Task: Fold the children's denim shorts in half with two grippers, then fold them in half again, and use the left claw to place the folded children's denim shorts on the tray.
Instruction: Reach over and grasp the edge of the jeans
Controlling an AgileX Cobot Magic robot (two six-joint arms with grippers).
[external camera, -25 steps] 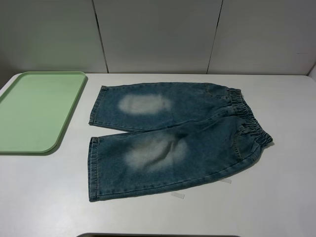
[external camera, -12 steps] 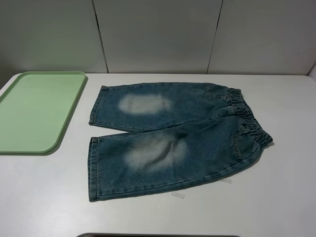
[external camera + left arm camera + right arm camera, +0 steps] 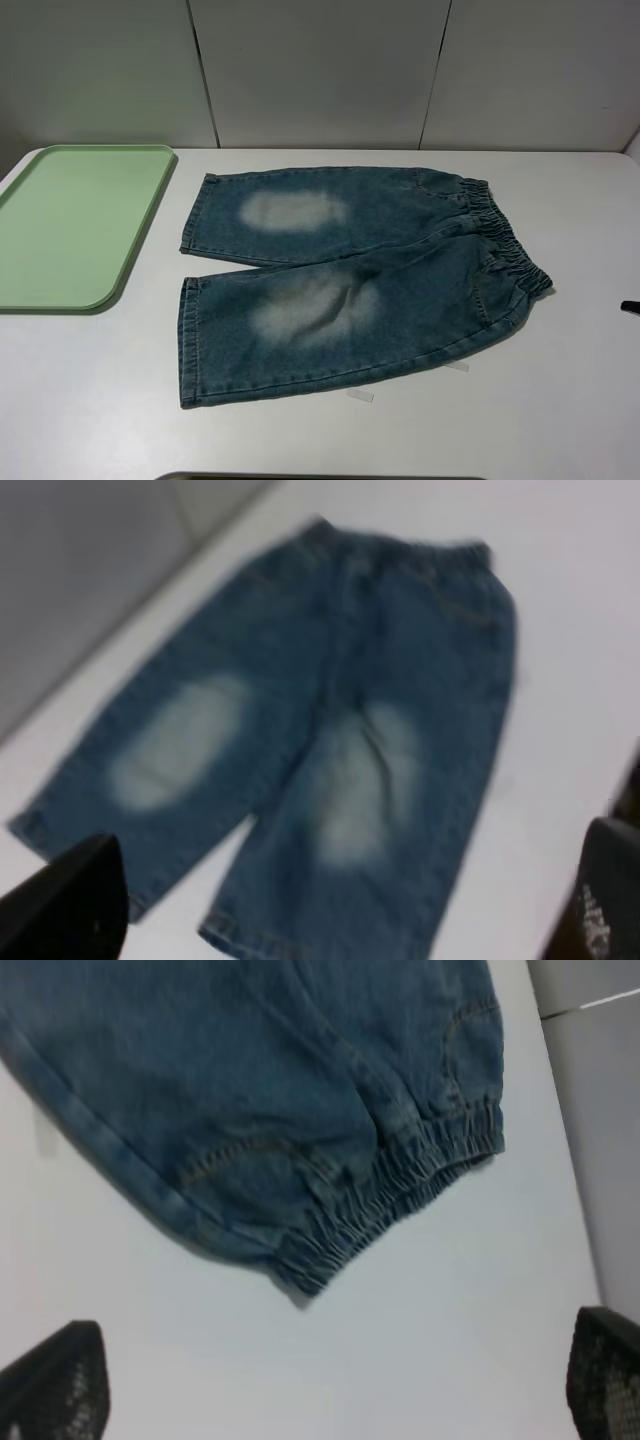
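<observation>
The children's denim shorts (image 3: 350, 280) lie flat and unfolded on the white table, waistband (image 3: 505, 250) to the right, leg hems to the left, with pale faded patches on both legs. The green tray (image 3: 75, 225) sits at the left, with nothing on it. The left gripper (image 3: 340, 920) is open high up, short of the leg hems; the whole shorts (image 3: 310, 730) show in the left wrist view. The right gripper (image 3: 320, 1390) is open above bare table beside the elastic waistband (image 3: 400, 1200). A black tip of the right gripper (image 3: 630, 306) shows at the right edge of the exterior high view.
A small white tag (image 3: 360, 396) lies on the table by the near leg, and another (image 3: 456, 366) near the waist side. A grey panelled wall (image 3: 320, 70) stands behind the table. A dark object's edge (image 3: 320, 477) shows at the table's front.
The tip of the right gripper has come into view at the right edge of the exterior high view. The shorts and tray have not moved.
</observation>
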